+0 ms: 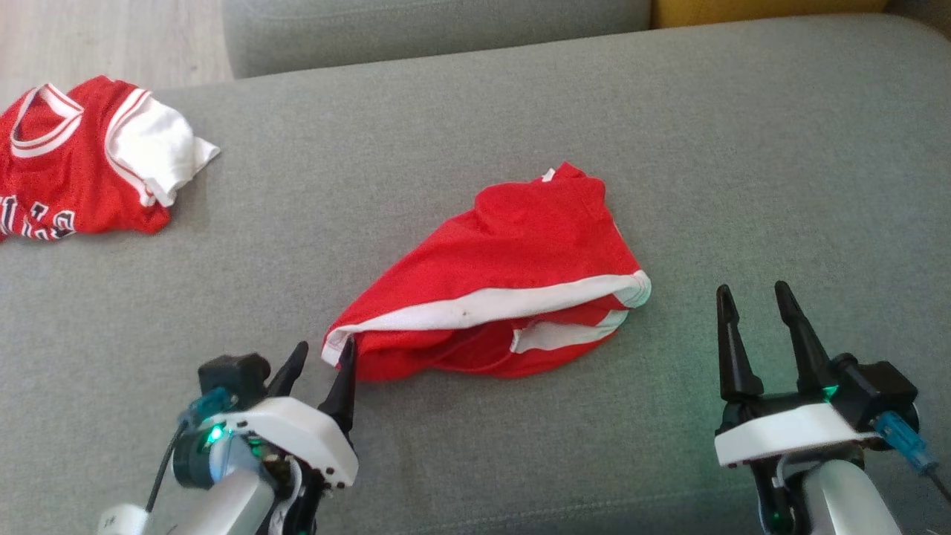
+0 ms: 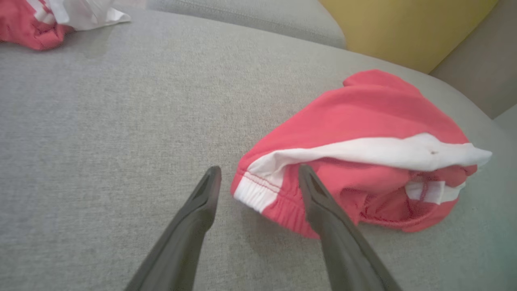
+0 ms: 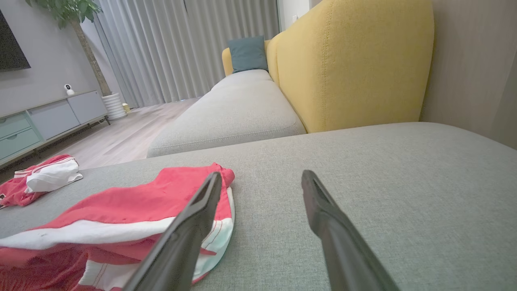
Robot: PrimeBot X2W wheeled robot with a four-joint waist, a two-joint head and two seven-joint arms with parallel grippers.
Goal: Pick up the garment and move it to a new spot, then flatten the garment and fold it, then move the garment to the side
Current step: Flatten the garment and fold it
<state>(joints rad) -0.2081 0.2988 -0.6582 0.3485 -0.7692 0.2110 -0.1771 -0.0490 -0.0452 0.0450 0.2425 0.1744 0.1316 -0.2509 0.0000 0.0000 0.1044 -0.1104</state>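
The garment [image 1: 513,253] is a pair of red shorts with white trim, lying crumpled in the middle of the grey sofa seat [image 1: 520,111]. My left gripper [image 1: 325,348] stands open at its near left corner. In the left wrist view the garment's [image 2: 363,117] white-banded corner lies between the spread fingers of the left gripper [image 2: 259,169], and nothing is gripped. My right gripper [image 1: 752,290] is open over bare cushion, apart from the garment's right end. The right wrist view has the garment [image 3: 133,202] to the left of the right gripper [image 3: 262,176].
A red and white jersey [image 1: 82,163] lies bunched at the seat's far left edge, near the wooden floor [image 1: 96,37]. A yellow backrest [image 3: 355,60] rises beyond the seat, with another grey cushion [image 3: 242,109] behind. Bare grey seat surrounds the garment.
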